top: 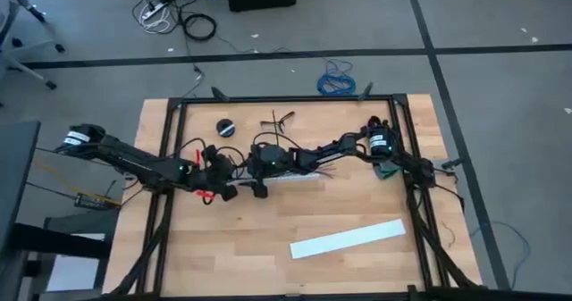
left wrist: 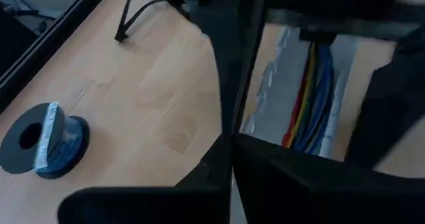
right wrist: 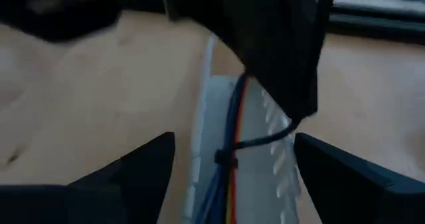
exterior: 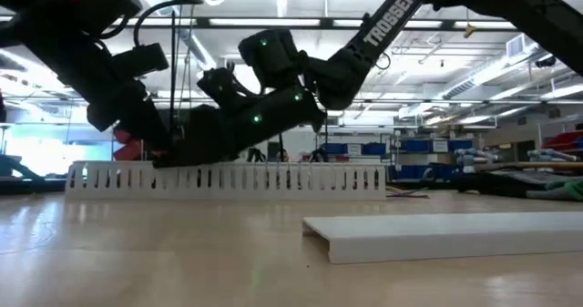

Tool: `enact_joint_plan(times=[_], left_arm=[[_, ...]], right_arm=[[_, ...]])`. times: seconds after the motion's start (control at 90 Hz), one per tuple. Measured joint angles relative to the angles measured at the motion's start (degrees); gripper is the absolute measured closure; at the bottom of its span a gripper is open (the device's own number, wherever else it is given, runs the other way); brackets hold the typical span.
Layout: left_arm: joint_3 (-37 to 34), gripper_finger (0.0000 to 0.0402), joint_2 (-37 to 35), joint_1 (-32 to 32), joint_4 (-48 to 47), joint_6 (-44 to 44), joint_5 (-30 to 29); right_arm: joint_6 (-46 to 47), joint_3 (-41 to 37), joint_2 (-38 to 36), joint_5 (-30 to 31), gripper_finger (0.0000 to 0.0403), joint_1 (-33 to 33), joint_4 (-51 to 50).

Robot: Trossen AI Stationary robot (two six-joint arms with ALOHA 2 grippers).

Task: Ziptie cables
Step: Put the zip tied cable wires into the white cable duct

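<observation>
L arm reaching in low from the left, left tool [top: 234,181] mid-desk, R arm stretched from the right, right tool [top: 260,170] just beside it, fingers spread

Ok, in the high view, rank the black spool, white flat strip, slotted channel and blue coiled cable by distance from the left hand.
From the left hand:
1. Slotted channel, right beside it, mid-table.
2. Black spool, near the table's far rail.
3. White flat strip, on the right arm's side.
4. Blue coiled cable, on the floor, off the table.

Both arms crowd the slotted strip [top: 295,179]; open tabletop [top: 241,238] lies toward the flat cover [top: 349,238].
</observation>
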Motion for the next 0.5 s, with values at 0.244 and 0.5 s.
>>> enact_joint_plan(times=[0.244,0.5], left_arm=[[0.00,0.0401,-0.02,0.75,-2.47,0.96,0.38],[0.00,0.0401,-0.02,0.76,-2.51,0.91,0.47]], right_arm=[[0.44,0.00,0.00,0.54,0.0106,-0.04,-1.18],[0.44,0.00,0.00,0.57,0.0108,0.24,-1.77]])
